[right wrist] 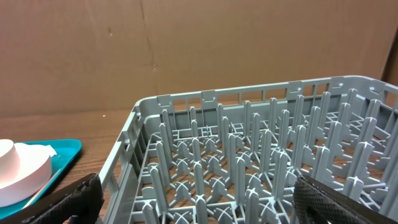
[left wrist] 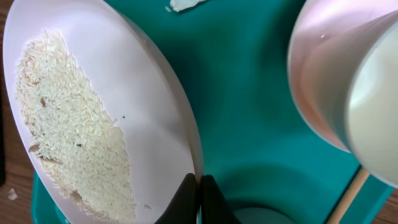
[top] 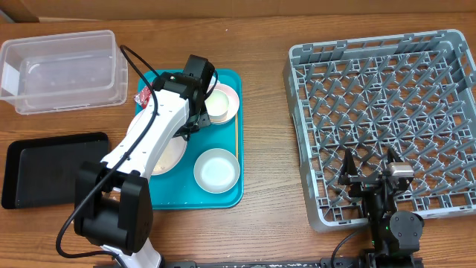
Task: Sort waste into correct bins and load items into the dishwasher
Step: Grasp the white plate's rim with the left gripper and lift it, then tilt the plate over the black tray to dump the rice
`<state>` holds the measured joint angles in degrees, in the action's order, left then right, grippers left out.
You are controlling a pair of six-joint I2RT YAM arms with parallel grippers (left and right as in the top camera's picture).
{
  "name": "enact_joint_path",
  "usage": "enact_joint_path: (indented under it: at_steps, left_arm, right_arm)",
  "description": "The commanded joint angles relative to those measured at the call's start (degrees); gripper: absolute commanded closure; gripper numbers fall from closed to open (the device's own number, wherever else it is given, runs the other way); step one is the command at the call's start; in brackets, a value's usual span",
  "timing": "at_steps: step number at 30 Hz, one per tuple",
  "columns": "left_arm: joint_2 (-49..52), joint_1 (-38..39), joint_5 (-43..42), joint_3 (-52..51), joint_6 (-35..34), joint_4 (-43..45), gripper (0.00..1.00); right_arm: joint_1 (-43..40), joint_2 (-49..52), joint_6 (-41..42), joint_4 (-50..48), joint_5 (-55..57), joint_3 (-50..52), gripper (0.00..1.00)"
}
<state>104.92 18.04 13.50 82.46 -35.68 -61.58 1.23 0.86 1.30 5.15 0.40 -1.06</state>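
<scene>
My left gripper [left wrist: 200, 190] is shut on the rim of the pale pink plate [left wrist: 143, 106], one finger on each side of its edge. White rice-like crumbs [left wrist: 74, 130] lie spread on the plate. From overhead the left gripper [top: 190, 131] reaches over the teal tray [top: 223, 195], and the arm hides most of the plate [top: 169, 158]. The pink bowl [top: 221, 103] with something white in it, the light grey bowl [top: 216, 170], the wooden stick [top: 237, 134] and a red wrapper [top: 141, 97] are also on the tray. My right gripper [top: 370, 173] stands open over the near edge of the grey dish rack [top: 387, 97], nothing between its fingers [right wrist: 348, 199].
The clear tub [top: 63, 71] stands at the back left. The black tray [top: 52, 167] lies in front of it, close to the left arm's base. A scrap of white napkin [left wrist: 183, 5] lies on the teal tray beyond the plate.
</scene>
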Motion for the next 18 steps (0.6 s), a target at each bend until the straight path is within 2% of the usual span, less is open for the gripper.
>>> enact_joint_path:
  at_steps: [1, 11, 18]
  left_arm:
    - [0.2, 0.1, 3.9, 1.6, -0.5, -1.5, 0.96]
    - [0.2, -0.9, 6.2, 11.5, -0.5, -8.4, 0.96]
    - [0.2, -5.4, 6.1, 17.9, -0.5, -12.3, 0.96]
  right_arm:
    - [0.3, -0.2, 0.0, -0.3, 0.3, 0.6, 0.0]
    - [0.3, -0.2, 0.0, -0.3, 0.3, 0.6, 0.0]
    - [0.3, -0.2, 0.0, -0.3, 0.3, 0.6, 0.0]
